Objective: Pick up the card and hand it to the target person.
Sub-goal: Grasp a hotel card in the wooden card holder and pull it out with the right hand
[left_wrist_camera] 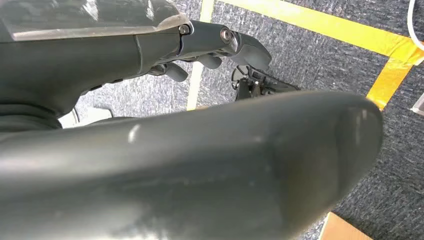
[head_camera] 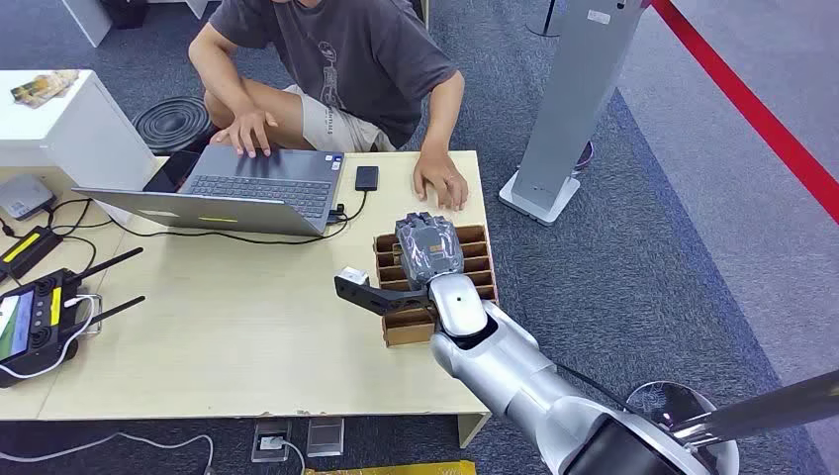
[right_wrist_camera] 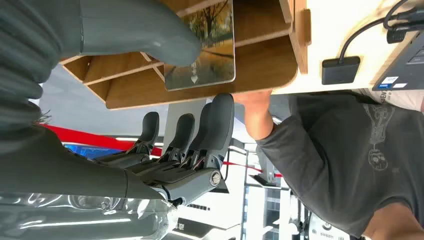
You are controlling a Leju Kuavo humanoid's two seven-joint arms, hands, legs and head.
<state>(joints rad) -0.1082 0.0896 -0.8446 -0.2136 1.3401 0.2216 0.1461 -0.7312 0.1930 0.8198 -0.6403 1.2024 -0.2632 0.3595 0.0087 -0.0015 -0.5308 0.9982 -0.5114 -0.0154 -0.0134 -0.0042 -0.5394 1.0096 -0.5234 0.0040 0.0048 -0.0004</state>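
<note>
**Q:** Where is the card, and where is your right hand?

**A:** In the right wrist view the card [right_wrist_camera: 200, 47], printed with an autumn tree scene, stands on edge in a slot of the wooden rack [right_wrist_camera: 260, 65]. In the head view the same rack [head_camera: 475, 237] sits at the right end of the table, with the right hand [head_camera: 428, 247] directly over it. The thumb [right_wrist_camera: 145, 30] lies against the card's face; the fingers [right_wrist_camera: 220, 115] are extended on the outside of the rack, apart from the card. You are not yet pinching it: the hand is spread and holds nothing.

**Q:** How should you expect the card to handle?

**A:** Judge it light, thin, stiff and glossy, so likely to slide between smooth pads. Take it by the exposed upper edge, thumb on one face and a finger on the other, and draw it straight along the slot so the dividers do not snag it.

**Q:** What can you not make out?

**A:** The card's lower part is hidden in the rack, and the hand covers it in the head view. In the left wrist view the left hand [left_wrist_camera: 210, 45] hangs over the floor with fingers partly curled; whether they are closed you cannot tell.
</note>
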